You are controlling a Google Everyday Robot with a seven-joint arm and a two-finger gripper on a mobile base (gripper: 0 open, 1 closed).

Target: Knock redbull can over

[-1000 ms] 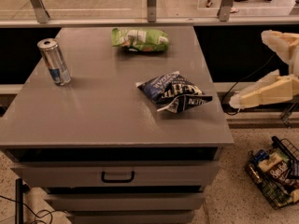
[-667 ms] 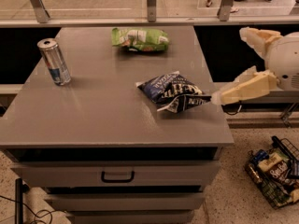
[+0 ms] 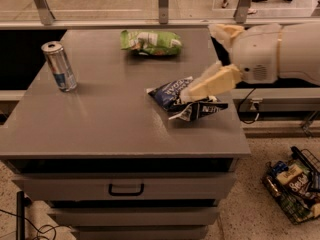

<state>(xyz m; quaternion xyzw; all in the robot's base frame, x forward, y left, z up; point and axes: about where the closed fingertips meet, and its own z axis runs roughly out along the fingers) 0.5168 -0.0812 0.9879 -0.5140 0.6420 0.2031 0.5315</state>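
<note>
The redbull can (image 3: 59, 66), slim and silver with blue panels, stands upright near the far left edge of the grey table (image 3: 100, 126). My gripper (image 3: 199, 63) reaches in from the right on a white arm, over the right part of the table. Its cream fingers stand apart and hold nothing. The lower finger (image 3: 210, 83) lies over the dark blue snack bag (image 3: 170, 95). The gripper is far to the right of the can.
A green snack bag (image 3: 151, 42) lies at the back middle of the table. Drawers with a handle (image 3: 126, 189) are below the top. A wire basket (image 3: 295, 189) of items sits on the floor at the right. A railing runs behind the table.
My arm has moved left from beyond the table's right edge, and the gripper is now over the dark blue bag. The can and both bags have not moved.
</note>
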